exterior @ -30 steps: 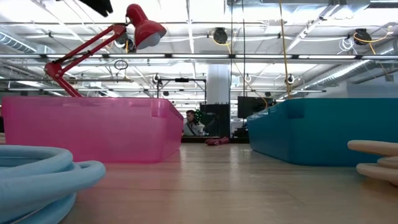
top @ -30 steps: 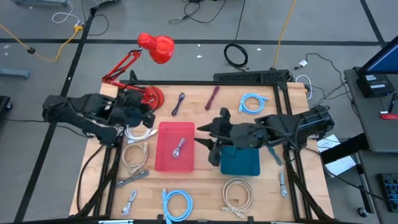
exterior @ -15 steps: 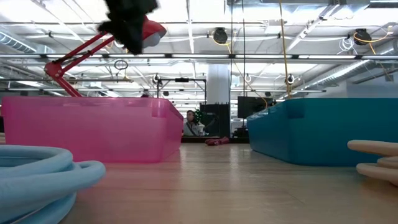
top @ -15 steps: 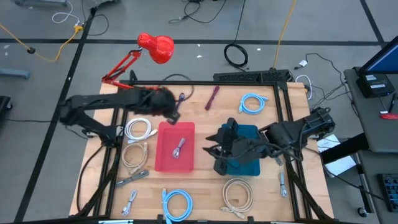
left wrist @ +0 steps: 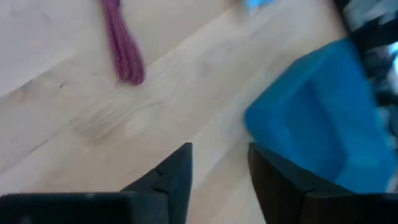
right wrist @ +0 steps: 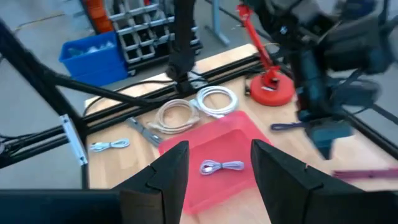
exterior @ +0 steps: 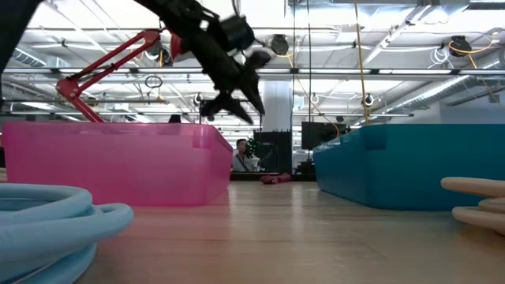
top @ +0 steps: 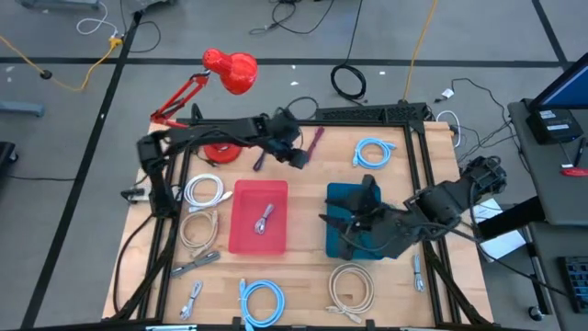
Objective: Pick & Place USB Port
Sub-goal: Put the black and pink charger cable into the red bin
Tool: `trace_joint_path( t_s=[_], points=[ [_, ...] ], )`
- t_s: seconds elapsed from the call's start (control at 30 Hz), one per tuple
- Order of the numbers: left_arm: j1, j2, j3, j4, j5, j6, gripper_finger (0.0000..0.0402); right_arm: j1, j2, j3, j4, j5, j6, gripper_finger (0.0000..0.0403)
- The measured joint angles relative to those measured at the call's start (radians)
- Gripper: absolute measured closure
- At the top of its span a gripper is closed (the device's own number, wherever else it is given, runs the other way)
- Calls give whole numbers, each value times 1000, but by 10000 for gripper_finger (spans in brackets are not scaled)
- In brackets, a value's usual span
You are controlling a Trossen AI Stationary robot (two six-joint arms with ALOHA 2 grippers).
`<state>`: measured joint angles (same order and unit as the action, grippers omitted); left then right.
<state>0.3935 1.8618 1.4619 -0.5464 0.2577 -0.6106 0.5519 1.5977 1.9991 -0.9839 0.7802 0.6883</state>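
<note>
The left gripper (top: 298, 156) hung over the back part of the table (top: 303, 285), reached out far from its own side toward the middle. In its wrist view the two dark fingers (left wrist: 177, 171) stood apart with only bare wood showing in the gap, so it was open and carried nothing.

Closest to it lay the maroon cable (top: 315, 143), just beside the fingertips on the side of the right arm and a little further back. I took this for the piece to be picked, although the plug end was too small to confirm. It was a short, straight piece, and its long axis ran slanted, from the back edge of the table toward the gripper. The gripper was not yet over it, and it was apart from it. For a clean grasp, I judged that the fingers should close across this slanted line and not along it.

On the other side of the gripper lay a purple cable (top: 264, 153), also near. The pink bin (top: 243, 234), with one small cable (top: 266, 218) inside, was in front of it.

The right gripper (right wrist: 217, 155) waited above the teal bin (top: 344, 188), open too and empty, and well apart from the maroon cable. So the left arm was clearly the nearer one.
</note>
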Motion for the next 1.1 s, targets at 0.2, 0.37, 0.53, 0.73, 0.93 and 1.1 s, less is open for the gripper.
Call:
trace_joint_path(
  t_s=[0.2, 0.37, 0.53, 0.73, 0.93, 1.1],
  points=[
    [-5, 169, 235, -147, -51, 112, 184, 14, -6, 0, -47, 57, 59, 239],
    [-15, 316, 535, -352, -247, 229, 179, 13, -6, 0, -46, 57, 60, 239],
    [11, 480, 793, -496, -312, 262, 179, 13, -6, 0, -45, 57, 60, 239],
    [40, 601, 867, -575, -306, 238, 179, 20, -6, 0, -46, 55, 52, 239],
    [35, 636, 868, -551, -296, 223, 179, 20, -6, 0, -47, 54, 25, 239],
    [19, 637, 868, -506, -315, 205, 179, 20, -6, 0, -49, 28, 1, 239]
  ],
)
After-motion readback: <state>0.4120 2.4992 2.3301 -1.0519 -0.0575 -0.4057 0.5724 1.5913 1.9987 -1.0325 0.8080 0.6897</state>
